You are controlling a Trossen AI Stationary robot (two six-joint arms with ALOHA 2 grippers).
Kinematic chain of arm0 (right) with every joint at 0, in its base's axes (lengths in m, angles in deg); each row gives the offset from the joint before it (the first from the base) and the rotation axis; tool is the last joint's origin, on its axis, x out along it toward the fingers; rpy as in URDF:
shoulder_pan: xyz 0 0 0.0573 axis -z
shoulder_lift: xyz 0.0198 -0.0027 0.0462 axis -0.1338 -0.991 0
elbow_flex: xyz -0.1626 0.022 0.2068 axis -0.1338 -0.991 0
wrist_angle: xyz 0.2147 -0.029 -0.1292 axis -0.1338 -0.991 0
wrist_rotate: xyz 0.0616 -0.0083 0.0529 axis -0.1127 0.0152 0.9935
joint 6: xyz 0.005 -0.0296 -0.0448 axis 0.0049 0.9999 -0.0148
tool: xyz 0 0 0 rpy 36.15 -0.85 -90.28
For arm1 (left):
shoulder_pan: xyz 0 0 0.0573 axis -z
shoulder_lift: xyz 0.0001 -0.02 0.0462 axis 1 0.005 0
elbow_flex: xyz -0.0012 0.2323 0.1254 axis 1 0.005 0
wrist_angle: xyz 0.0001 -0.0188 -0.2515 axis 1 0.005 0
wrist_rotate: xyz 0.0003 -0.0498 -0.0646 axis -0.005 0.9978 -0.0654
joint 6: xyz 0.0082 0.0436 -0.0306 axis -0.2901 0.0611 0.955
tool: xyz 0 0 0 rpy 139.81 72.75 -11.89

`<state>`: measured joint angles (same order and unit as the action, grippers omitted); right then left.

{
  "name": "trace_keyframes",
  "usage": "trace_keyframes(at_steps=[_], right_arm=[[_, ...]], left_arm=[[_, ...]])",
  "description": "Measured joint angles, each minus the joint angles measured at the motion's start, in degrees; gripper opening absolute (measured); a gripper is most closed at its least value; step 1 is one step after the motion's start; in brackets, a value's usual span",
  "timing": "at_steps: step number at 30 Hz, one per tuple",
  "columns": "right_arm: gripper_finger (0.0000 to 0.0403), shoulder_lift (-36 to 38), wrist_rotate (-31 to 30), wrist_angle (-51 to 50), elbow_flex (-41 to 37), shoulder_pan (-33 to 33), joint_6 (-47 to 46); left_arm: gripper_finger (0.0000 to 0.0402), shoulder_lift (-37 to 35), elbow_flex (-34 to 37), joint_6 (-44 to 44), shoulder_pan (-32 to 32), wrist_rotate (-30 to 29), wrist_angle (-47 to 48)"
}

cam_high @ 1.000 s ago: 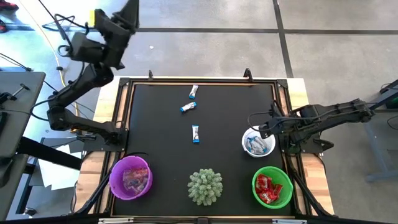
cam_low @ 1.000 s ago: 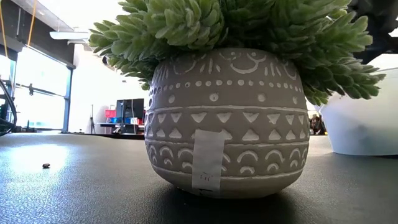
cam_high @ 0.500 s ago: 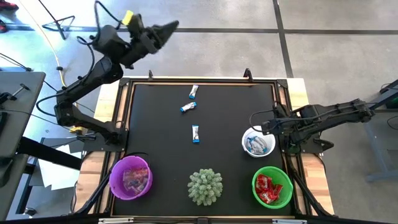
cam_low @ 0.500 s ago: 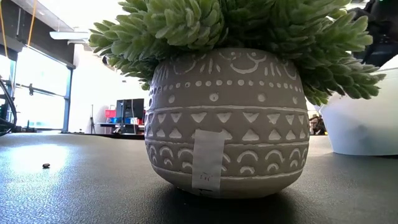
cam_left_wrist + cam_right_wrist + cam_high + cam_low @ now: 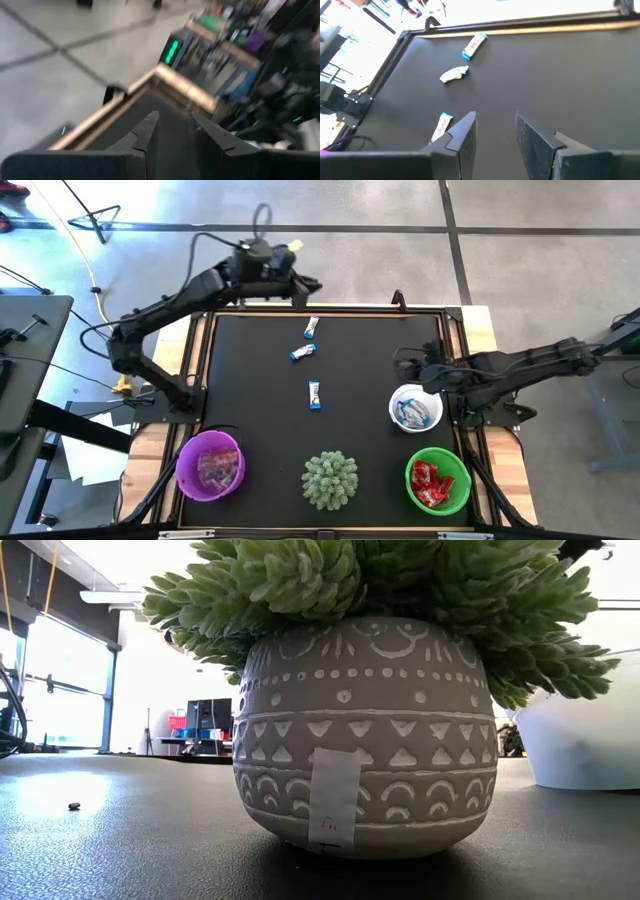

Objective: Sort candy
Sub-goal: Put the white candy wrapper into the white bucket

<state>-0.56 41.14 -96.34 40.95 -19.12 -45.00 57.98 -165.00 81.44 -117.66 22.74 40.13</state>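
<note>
Three blue-and-white candies lie flat on the black mat: one near the far edge, one just nearer, one at the middle; the right wrist view shows them too. My left gripper is open over the table's far edge, beyond the farthest candy. My right gripper is open, just far-left of the white bowl, pointing toward the candies. More blue-and-white candy lies in that bowl.
The purple bowl with pinkish candy stands at the near left, the green bowl with red candy at the near right. Between them stands the spiky green plant in its patterned pot. A raised rim frames the mat.
My left arm has swung from beyond the table's far-left corner toward the right and down, ending at the far edge near the farthest candy. My right gripper has drawn off the white bowl, a little toward the far edge and the left. The candies have stayed put.
</note>
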Motion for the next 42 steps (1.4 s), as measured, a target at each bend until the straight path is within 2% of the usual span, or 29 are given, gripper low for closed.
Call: trace_keyframes(at_steps=[5, 10, 14, 20, 24, 28, 32, 36, 39, 42], right_arm=[[0.013, -6.3, -0.6, 6.8, 0.0, 3.2, 5.3], [0.013, -13.4, -0.2, 9.4, 0.0, 9.2, 1.5], [0.013, -19.4, 5.0, 11.6, 0.0, 14.0, -0.6], [0.013, -28.0, 13.9, 23.4, 0.0, 18.4, 12.4], [0.013, -31.8, 20.7, 33.0, 0.0, 20.3, 17.5], [0.013, -34.1, 22.4, 38.3, 0.0, 20.8, 20.9], [0.013, -36.5, 22.8, 39.5, 0.0, 20.8, 23.0], [0.013, -40.5, 30.2, 41.2, 0.0, 20.8, 21.1], [0.013, -43.4, 36.3, 45.0, 0.0, 20.8, 15.3], [0.013, -45.5, 38.9, 49.4, 0.0, 20.0, 8.8]], left_arm=[[0.009, 3.9, 0.0, -1.7, 0.3, 0.4, 7.3], [0.009, 5.7, 0.0, -4.1, 0.9, 1.4, 16.4], [0.009, 6.1, 0.0, -6.0, 1.5, 1.4, 24.6], [0.009, 4.9, 0.0, -9.5, 2.3, 1.3, 32.8], [0.009, 4.3, 0.0, -11.5, 2.7, 1.1, 37.6], [0.009, 4.2, 0.0, -12.9, 3.6, 1.0, 41.8], [0.009, 4.2, 0.0, -15.5, 4.2, 1.1, 44.1], [0.009, 4.2, 0.0, -16.6, 4.2, 1.0, 45.4], [0.009, 4.2, 0.0, -16.6, 4.1, 1.0, 45.8], [0.009, 4.2, 0.0, -16.6, 4.1, 1.0, 46.0]])
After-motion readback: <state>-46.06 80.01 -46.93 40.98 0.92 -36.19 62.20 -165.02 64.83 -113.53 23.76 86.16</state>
